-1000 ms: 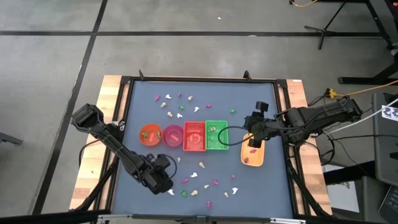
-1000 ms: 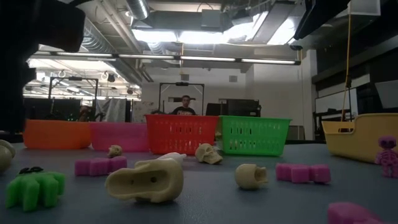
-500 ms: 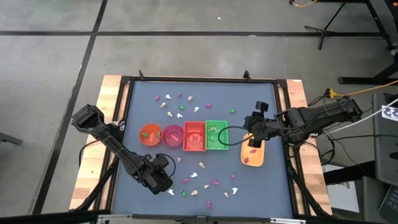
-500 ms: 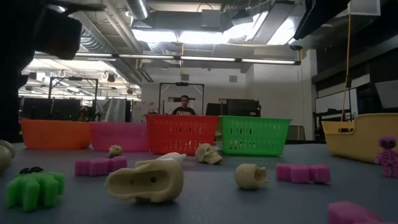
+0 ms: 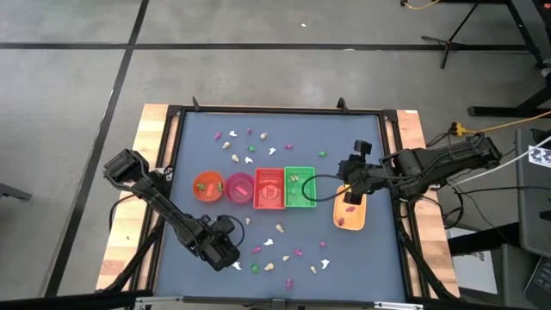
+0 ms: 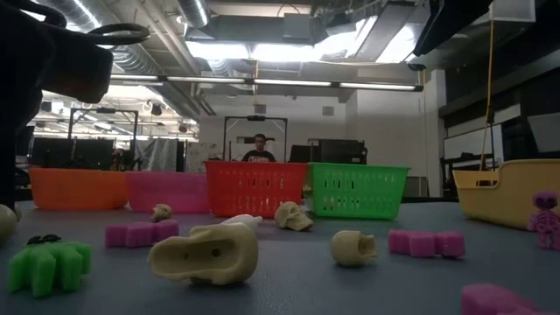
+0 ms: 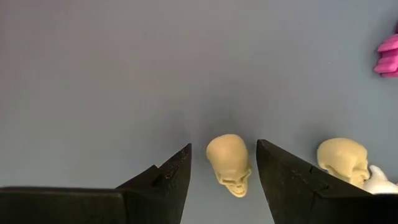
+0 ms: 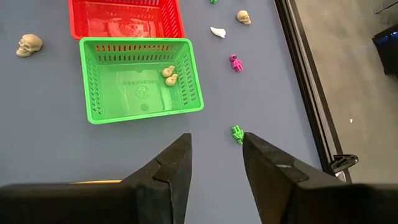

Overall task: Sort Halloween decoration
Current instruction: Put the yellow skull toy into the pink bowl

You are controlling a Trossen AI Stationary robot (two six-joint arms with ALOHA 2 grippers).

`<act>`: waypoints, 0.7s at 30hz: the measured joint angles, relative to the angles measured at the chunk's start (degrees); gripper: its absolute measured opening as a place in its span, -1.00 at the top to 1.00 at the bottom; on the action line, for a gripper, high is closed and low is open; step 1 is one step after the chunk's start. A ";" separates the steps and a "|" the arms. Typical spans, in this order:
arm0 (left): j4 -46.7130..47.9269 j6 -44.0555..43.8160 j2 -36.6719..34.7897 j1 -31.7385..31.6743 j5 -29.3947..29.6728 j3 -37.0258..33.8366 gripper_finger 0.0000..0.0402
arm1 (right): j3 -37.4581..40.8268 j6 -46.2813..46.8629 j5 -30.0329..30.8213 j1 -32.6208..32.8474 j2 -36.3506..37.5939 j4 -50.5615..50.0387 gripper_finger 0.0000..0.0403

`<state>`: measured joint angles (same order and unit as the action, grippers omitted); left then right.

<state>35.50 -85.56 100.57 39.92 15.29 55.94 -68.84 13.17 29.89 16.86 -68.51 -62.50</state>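
Left gripper (image 7: 224, 171) spread around a smooth cream skull (image 7: 229, 164) — right gripper (image 8: 214, 165) spread, empty.

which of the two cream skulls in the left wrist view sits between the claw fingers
The cream plastic skull lying between the open left claw's dark fingers. The other cream skull lies outside them, beside a white trinket.

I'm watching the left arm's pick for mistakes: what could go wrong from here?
The left gripper is open around a cream skull. A second skull and a white piece lie just beside one finger, so closing or descending might nudge them. The skull is rounded and may squirt out when pinched. The right gripper waits open near the green basket, where two skulls already lie; both arms heading there could crowd each other.
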 joint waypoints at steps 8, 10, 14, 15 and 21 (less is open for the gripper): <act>0.05 0.00 0.00 0.00 0.00 0.00 0.24 | 0.00 0.02 0.02 0.00 0.00 0.00 0.29; 0.06 0.00 0.00 0.00 0.00 0.00 0.30 | 0.00 0.00 0.02 0.00 0.00 0.00 0.29; 0.05 0.00 0.00 0.00 0.00 0.00 0.46 | 0.00 0.00 0.02 0.00 -0.01 0.00 0.29; 0.03 0.00 0.00 0.00 0.00 0.00 0.50 | 0.00 0.00 0.01 0.00 -0.01 0.00 0.29; 0.05 0.00 -0.02 0.00 0.10 0.00 0.69 | 0.00 0.00 0.02 0.00 -0.01 0.00 0.29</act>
<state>35.55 -85.56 100.55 39.92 15.39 55.94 -68.84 13.17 29.91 16.86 -68.52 -62.50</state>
